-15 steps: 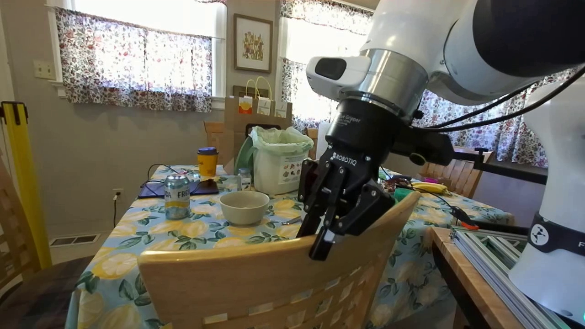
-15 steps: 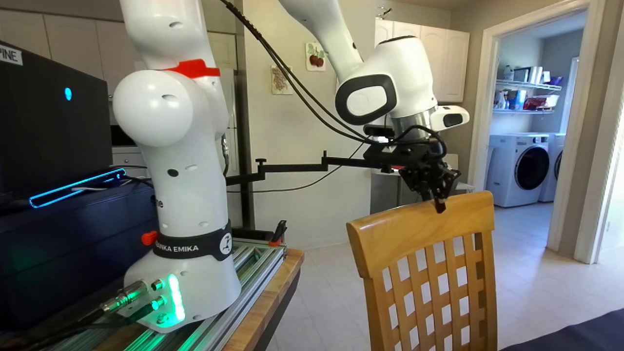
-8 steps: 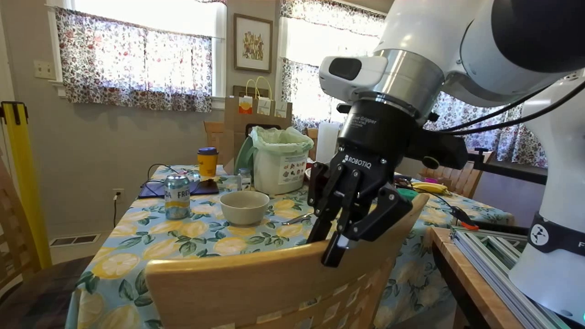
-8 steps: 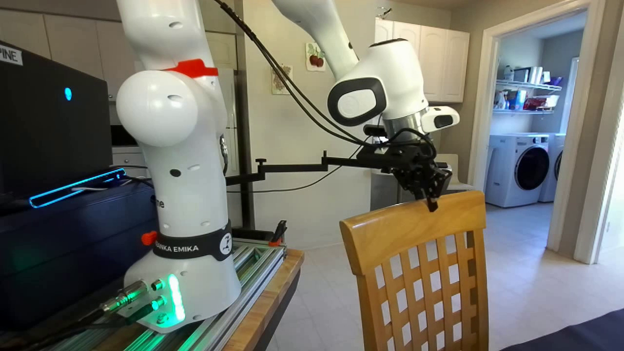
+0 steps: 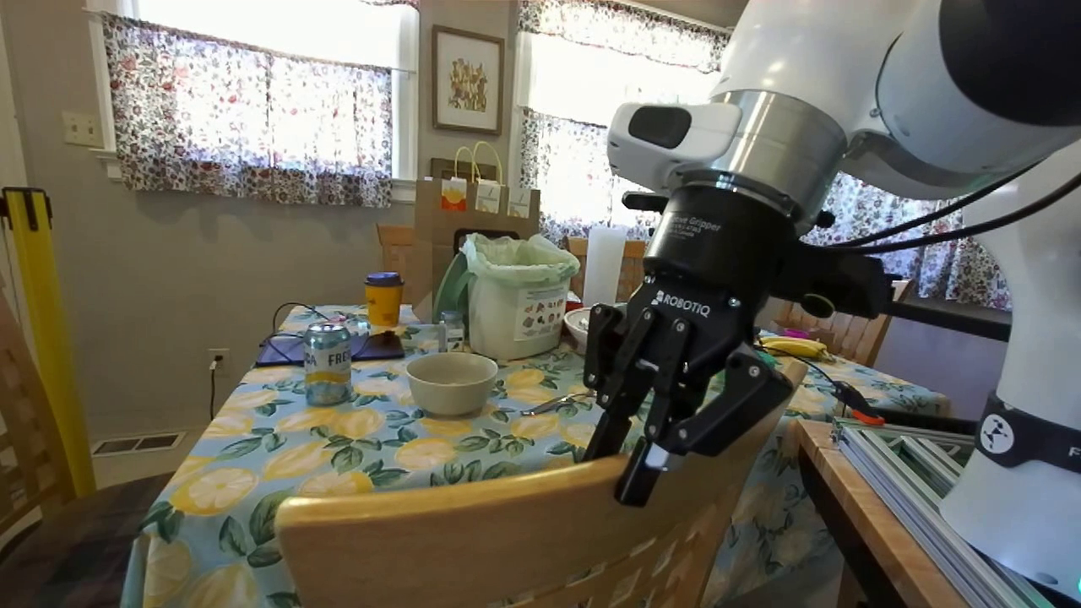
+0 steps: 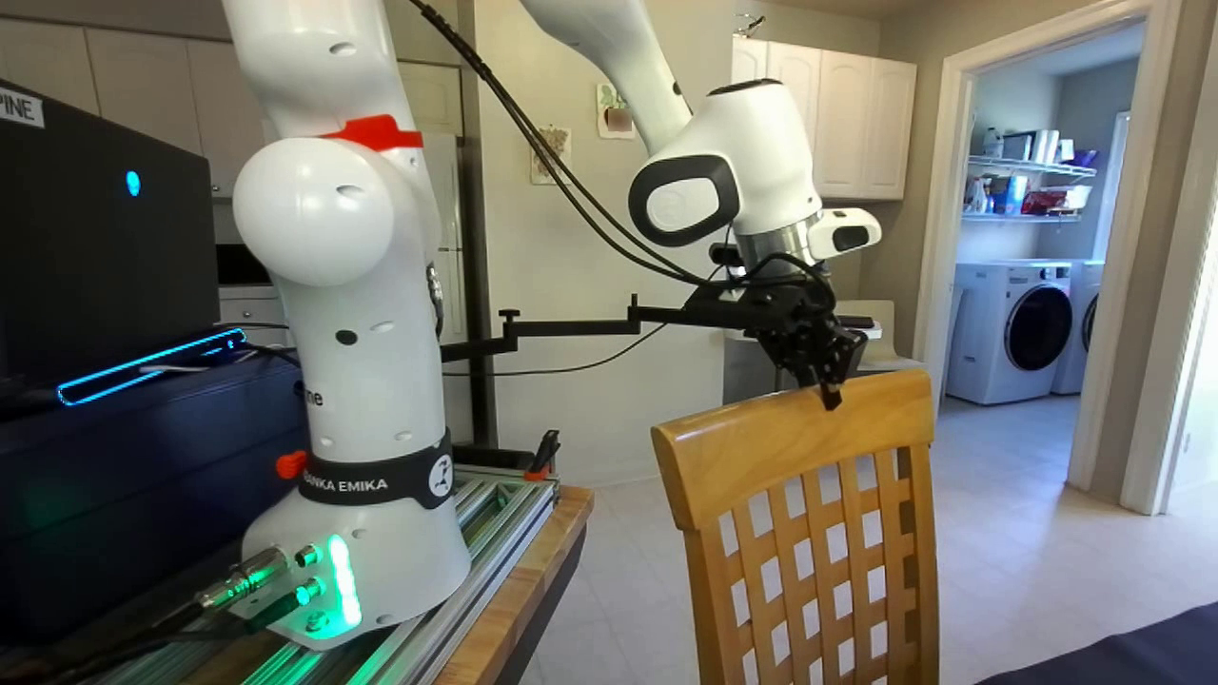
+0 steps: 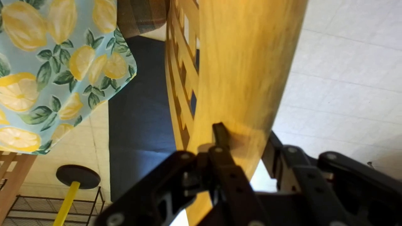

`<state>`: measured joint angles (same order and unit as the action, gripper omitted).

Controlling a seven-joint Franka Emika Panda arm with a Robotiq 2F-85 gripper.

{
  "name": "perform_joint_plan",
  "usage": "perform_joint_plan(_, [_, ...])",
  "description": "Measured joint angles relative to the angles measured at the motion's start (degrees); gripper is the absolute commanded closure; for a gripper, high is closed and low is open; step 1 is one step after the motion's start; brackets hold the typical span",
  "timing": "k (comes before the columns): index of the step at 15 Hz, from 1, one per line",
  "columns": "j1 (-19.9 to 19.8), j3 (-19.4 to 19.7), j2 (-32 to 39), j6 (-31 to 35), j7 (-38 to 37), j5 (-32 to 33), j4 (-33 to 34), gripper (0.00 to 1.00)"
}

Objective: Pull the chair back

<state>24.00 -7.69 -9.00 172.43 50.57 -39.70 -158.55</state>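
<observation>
The chair (image 5: pixel 439 540) is large light-tan wood with a broad curved top rail and a square-lattice back. It stands by the table's near side and also shows in an exterior view (image 6: pixel 780 466). My gripper (image 5: pixel 615 475) reaches down over the top rail, one finger on each side. In the wrist view the rail (image 7: pixel 248 62) passes between the fingers. One finger (image 7: pixel 221 135) lies against the broad face; the other is partly hidden behind the rail's edge. The jaws are partly closed with the rail between them, and the chair moves with them.
The table (image 5: pixel 228 490) has a lemon-print cloth and holds a bowl (image 5: pixel 452 384), a can (image 5: pixel 328 363) and a bin (image 5: pixel 519 304). A darker chair (image 5: pixel 25 422) stands at the left. The robot's wooden bench (image 6: pixel 561 533) is beside the chair.
The gripper and the chair have moved together: right and slightly down in an exterior view, and left, nearer the robot's base, in an exterior view. The fingers stay around the rail.
</observation>
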Motion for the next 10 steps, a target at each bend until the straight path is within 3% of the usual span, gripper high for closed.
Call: perform_joint_plan(10, [1.7, 0.0, -0.9, 0.1, 0.7, -1.8, -0.9, 0.93])
